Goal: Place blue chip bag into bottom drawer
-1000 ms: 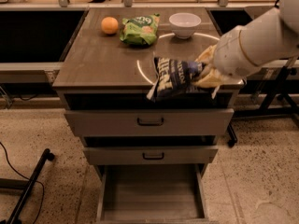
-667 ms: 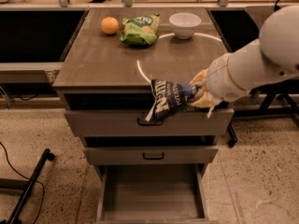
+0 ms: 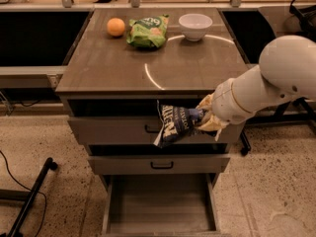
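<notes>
I am holding the blue chip bag (image 3: 174, 125), a crinkly dark navy packet with white lettering, by its right end in my gripper (image 3: 205, 120). My pale yellowish fingers (image 3: 211, 125) are pinching narrow on the foil, so the grip is looking firm. The bag is hanging in the air off the front edge of the grey-brown cabinet top (image 3: 148, 68), level with the grey metal top drawer (image 3: 108, 130) and covering part of its front. It is tilting with its free end down and to the left.

The bottom drawer (image 3: 158, 204), the lowest and deepest grey metal tray, is standing pulled out, and its plain floor is showing nothing inside. The bag is hanging well above it, with the middle drawer and its black handle (image 3: 162, 165) lying between the two.

So I am judging the pick-up as done and the placing as not yet done. What is remaining is bringing the bag down past the two upper fronts, over the open tray, and letting go.

A round orange (image 3: 116, 26), a green chip bag (image 3: 147, 31) and a small white bowl (image 3: 195, 26) are sitting at the back of the top, well apart from my gripper.
</notes>
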{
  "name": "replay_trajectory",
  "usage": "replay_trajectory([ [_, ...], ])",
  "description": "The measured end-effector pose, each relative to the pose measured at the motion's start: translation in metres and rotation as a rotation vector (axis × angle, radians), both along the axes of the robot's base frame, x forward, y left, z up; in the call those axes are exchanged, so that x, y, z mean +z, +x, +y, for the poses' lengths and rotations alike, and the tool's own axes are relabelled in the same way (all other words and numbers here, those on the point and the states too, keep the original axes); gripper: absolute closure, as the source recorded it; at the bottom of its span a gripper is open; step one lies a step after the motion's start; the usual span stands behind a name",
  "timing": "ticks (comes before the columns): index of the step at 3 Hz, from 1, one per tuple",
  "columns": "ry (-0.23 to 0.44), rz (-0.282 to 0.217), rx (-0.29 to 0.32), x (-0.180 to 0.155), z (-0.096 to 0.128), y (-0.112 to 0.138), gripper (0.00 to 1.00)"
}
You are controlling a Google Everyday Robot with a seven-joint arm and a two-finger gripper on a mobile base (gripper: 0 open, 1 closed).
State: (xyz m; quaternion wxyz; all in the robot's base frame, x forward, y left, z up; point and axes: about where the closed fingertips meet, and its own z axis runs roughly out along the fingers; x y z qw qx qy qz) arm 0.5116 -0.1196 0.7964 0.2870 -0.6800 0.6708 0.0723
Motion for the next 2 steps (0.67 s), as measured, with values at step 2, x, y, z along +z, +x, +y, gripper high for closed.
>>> replay_trajectory([
  [2,0.044,0.042,-0.043,-0.067,-0.012,-0.012,1.0],
])
